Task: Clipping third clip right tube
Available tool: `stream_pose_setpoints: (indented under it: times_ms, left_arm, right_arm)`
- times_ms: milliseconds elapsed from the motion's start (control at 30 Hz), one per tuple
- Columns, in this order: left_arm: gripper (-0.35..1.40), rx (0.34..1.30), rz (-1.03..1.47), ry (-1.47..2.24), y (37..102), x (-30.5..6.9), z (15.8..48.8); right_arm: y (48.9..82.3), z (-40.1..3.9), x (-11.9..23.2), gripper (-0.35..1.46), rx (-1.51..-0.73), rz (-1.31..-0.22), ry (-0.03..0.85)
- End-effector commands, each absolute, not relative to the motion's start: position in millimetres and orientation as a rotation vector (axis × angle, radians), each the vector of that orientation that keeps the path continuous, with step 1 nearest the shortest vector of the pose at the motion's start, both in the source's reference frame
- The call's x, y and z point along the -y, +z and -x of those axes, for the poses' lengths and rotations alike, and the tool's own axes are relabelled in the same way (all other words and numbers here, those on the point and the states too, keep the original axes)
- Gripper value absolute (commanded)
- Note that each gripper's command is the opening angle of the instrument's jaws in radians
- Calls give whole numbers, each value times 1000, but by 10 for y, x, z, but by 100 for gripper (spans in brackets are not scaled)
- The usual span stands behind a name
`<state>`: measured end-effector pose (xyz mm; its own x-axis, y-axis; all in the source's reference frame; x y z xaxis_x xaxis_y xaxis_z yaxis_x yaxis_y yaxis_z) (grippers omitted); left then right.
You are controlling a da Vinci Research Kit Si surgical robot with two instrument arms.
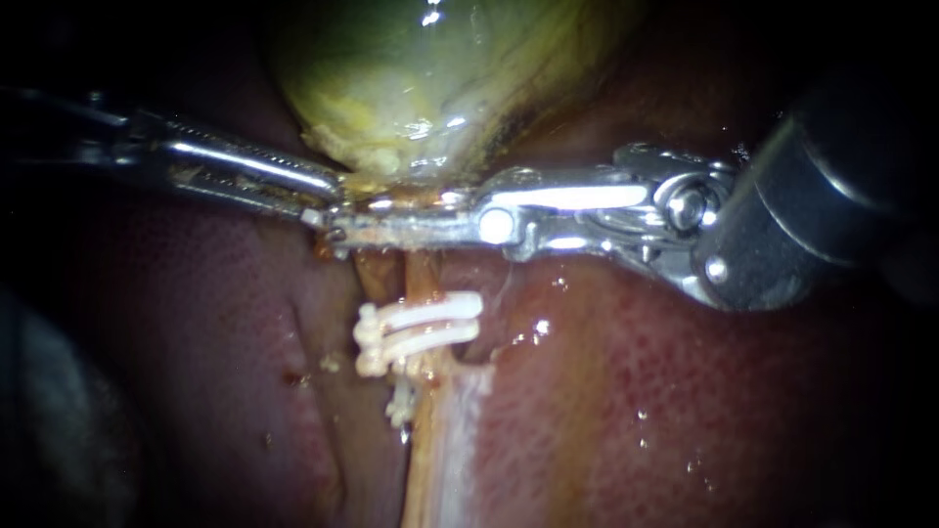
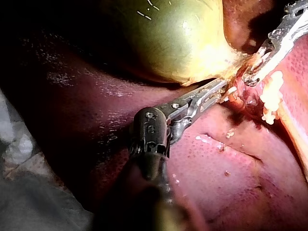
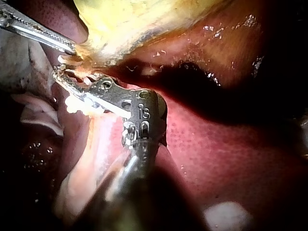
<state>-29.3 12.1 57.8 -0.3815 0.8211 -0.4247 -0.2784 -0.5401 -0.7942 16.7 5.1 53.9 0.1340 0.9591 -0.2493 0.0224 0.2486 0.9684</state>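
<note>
Green-yellow and wet, the gallbladder (image 1: 421, 68) fills the far side of the field, and dark red liver (image 1: 685, 411) spreads out below it. The left instrument (image 1: 328, 186) reaches the gallbladder's lower rim. Its toothed jaws narrow to a wedge there and pinch a fold of that rim between their tips.

The right tube (image 1: 423, 284) leaves the gallbladder's neck and runs away from it over the liver as a pale orange cord. The right instrument (image 1: 331, 222) lies crosswise just below the gallbladder's rim, its tips almost meeting those of the left instrument. Its long jaws stand nearly together, clamped on the right tube from both sides close to the neck. The right wrist view shows pale tissue squeezed in the thin gap between them.

A darker strand (image 1: 370, 274) runs beside the right tube. Whether the jaws catch it too cannot be told.

Two white clips (image 1: 430, 328) sit across the right tube, farther from the gallbladder than the jaws. They lie side by side and touching, with a bare stretch of tube between them and the jaws. Whether a clip sits inside the jaws cannot be told.
</note>
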Motion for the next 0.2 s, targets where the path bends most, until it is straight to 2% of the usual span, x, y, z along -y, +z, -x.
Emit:
stream_pose_setpoints:
  times_ms: [33, 200]
  left_arm:
    - [-35, 822, 1098, 1980, 578, -121, 293]
    - [-35, 822, 1098, 1980, 579, -122, 293]
  right_arm:
    - [541, -168, -49, -35, -1219, -1092, 926]
    - [546, -170, -44, -35, -1220, -1089, 921]
